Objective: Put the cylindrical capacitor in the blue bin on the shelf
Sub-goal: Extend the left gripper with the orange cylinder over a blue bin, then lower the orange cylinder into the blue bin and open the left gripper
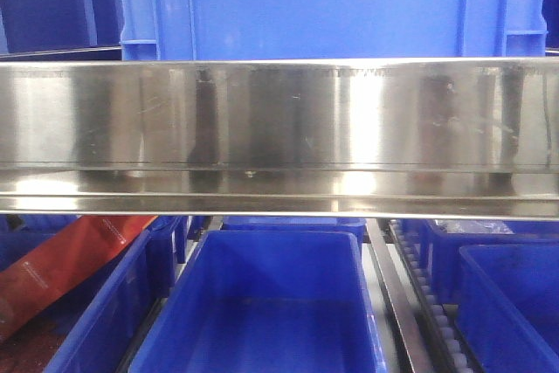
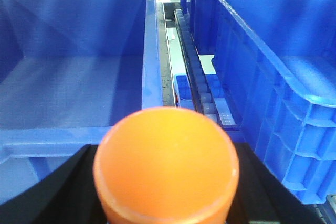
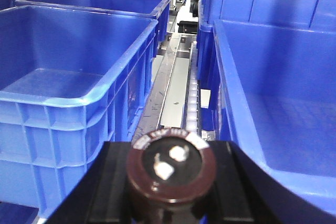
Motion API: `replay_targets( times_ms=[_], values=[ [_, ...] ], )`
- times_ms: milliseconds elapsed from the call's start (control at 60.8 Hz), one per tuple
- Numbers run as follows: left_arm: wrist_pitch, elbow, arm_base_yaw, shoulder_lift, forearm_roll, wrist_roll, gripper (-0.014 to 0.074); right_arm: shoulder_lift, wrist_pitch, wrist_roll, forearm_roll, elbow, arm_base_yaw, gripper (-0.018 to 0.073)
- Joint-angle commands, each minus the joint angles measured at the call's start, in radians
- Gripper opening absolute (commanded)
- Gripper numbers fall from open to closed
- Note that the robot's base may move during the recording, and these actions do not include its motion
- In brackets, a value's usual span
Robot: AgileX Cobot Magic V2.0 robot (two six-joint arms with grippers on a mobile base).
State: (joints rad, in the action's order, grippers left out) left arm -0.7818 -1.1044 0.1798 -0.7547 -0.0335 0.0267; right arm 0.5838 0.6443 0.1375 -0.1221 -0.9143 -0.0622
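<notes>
One capacitor [image 3: 170, 174] is seen: a dark brown cylinder, viewed end-on, with two silvery terminals on its top face. It is clamped between the black fingers of the right gripper [image 3: 170, 187] and held in the air over the near end of a roller track [image 3: 178, 93], inside no bin. Lettering is printed round the capacitor's rim but cannot be read. In the right wrist view the track is flanked by a near-left bin [image 3: 79, 100] and a near-right bin [image 3: 236, 77], both blue; at least three more blue bins are counted behind them. One orange cylinder [image 2: 166, 161] with a rounded top is gripped by the left gripper [image 2: 166, 192], which is closed on it, just before the front rim of a large blue bin [image 2: 73, 129]. At least three further blue bins and one roller track are counted in that view. In the front view the shelf [image 1: 279, 128] is shown as one broad stainless rail. One big upper bin [image 1: 332, 6] is seated above it, and at least four blue bins are counted below, among them a centre bin [image 1: 271, 303]. One red pack [image 1: 70, 259] is lodged in the lower-left bin; its white print is too blurred to be read.
</notes>
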Motion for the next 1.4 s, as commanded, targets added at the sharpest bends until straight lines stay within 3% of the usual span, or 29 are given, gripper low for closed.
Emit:
replay_targets(
  times_ms=[0,214,428,789,970,1168,1382],
  values=[
    [0.022,-0.006,0.006,0.002,0.003,0.004,-0.0111,-0.001,-0.024,0.004,0.002,-0.003,-0.001,-0.0153],
    [0.025,-0.006,0.006,0.002,0.003,0.004,-0.0111,-0.001,-0.024,0.004,0.002,-0.003,-0.001,-0.0153],
    [0.127,-0.006,0.006,0.002,0.003,0.004,-0.0111,-0.001,-0.024,0.004,0.002,-0.003,-0.001,-0.0153],
    [0.141,-0.008,0.016,-0.004,0.016,0.002,-0.0111,-0.001,-0.024,0.004,0.002,-0.003,-0.001,-0.0153],
    [0.14,-0.1,0.152,-0.121,0.023,-0.056,-0.0111,-0.001,-0.024,0.004,0.002,-0.003,-0.001,-0.0153],
    [0.111,-0.338,0.326,-0.334,0.023,-0.075,-0.0111,-0.001,-0.024,0.004,0.002,-0.003,-0.001,-0.0153],
    [0.084,-0.61,0.466,-0.625,0.023,-0.08,-0.0111,-0.001,-0.024,0.004,0.002,-0.003,-0.001,-0.0153]
  ],
)
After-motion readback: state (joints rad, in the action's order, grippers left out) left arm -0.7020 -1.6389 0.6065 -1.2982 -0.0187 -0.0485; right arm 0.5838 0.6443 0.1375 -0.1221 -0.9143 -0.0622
